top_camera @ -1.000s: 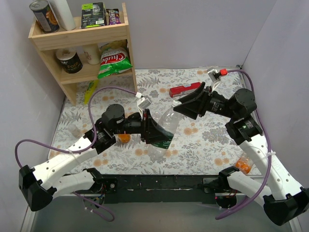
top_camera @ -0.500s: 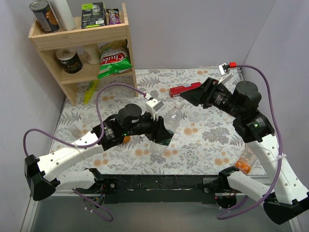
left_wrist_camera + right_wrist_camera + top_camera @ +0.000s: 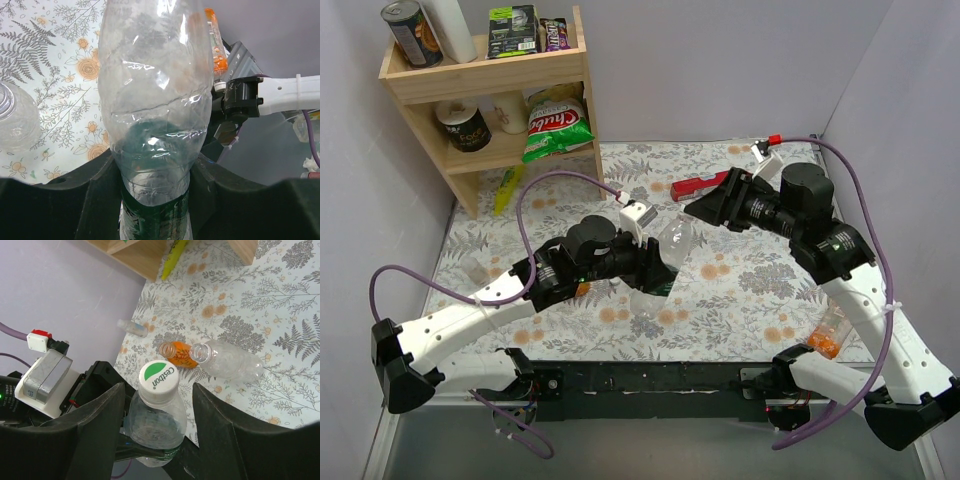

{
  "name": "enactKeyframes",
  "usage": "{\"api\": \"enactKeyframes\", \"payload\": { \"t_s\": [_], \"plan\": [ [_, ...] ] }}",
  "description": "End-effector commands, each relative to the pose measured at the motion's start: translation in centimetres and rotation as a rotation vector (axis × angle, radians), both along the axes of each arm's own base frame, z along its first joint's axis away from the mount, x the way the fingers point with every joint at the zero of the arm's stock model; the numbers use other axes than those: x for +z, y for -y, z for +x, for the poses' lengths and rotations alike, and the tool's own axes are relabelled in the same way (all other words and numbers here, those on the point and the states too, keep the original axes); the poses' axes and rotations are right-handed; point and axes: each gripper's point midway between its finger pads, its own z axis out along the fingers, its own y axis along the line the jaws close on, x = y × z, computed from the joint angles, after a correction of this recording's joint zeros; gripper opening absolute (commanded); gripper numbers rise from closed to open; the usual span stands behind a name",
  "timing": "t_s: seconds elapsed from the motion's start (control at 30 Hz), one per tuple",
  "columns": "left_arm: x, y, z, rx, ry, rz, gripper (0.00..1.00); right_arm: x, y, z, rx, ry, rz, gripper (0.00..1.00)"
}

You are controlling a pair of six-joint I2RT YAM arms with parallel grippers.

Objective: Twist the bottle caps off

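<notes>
Now that the right gripper (image 3: 158,390) has returned, jaws spread beside the green cap (image 3: 159,376), while the left gripper (image 3: 155,200) pinches the bottle (image 3: 155,100), another twist seems due.

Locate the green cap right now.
Right wrist view, centre: the green cap sits atop the clear bottle, between the right tool's open fingers and untouched by them; the left tool grips that bottle lower down.
</notes>
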Motion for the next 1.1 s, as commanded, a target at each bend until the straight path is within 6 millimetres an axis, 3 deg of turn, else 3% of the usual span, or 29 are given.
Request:
{"api": "enactKeyframes", "payload": {
  "t_s": [0.0, 0.33, 0.43, 0.47, 0.53, 0.6, 0.73, 0.87, 1.07],
  "plan": [
    [1.8, 0.2, 0.2, 0.009, 0.033, -0.019, 0.27, 1.5, -0.8, -0.3, 0.035, 0.054, 0.058, 0.62],
    [1.5, 0.5, 0.0, 0.002, 0.033, -0.007, 0.27, 1.4, -1.7, -0.3, 0.074, 0.053, 0.081, 0.46],
    [1.6, 0.5, 0.0, -0.001, 0.034, -0.008, 0.27, 1.4, -1.9, -0.4, 0.091, 0.059, 0.09, 0.35],
    [1.7, 0.5, -0.1, -0.006, 0.036, -0.013, 0.26, 1.3, -2.0, -0.5, 0.098, 0.059, 0.096, 0.25],
    [2.5, 0.5, -0.5, -0.025, 0.043, -0.039, 0.26, 0.7, -2.3, -0.9, 0.131, 0.066, 0.109, 0.15],
    [3.2, 0.6, -0.9, -0.043, 0.055, -0.075, 0.26, 1.4, -2.7, -1.2, 0.169, 0.125, 0.142, 0.03],
    [4.8, 0.6, -2.5, -0.113, 0.058, -0.15, 0.27, 1.7, -3.3, -2.2, 0.269, 0.204, 0.142, 0.01],
    [7.0, 0.9, -5.5, -0.279, 0.065, -0.267, 0.27, 2.6, -3.8, -3.4, 0.368, 0.288, 0.16, 0.01],
    [9.0, 0.3, -8.3, -0.414, 0.059, -0.37, 0.27, 5.1, -4.0, -5.6, 0.499, 0.434, 0.239, 0.01]
  ]
}}
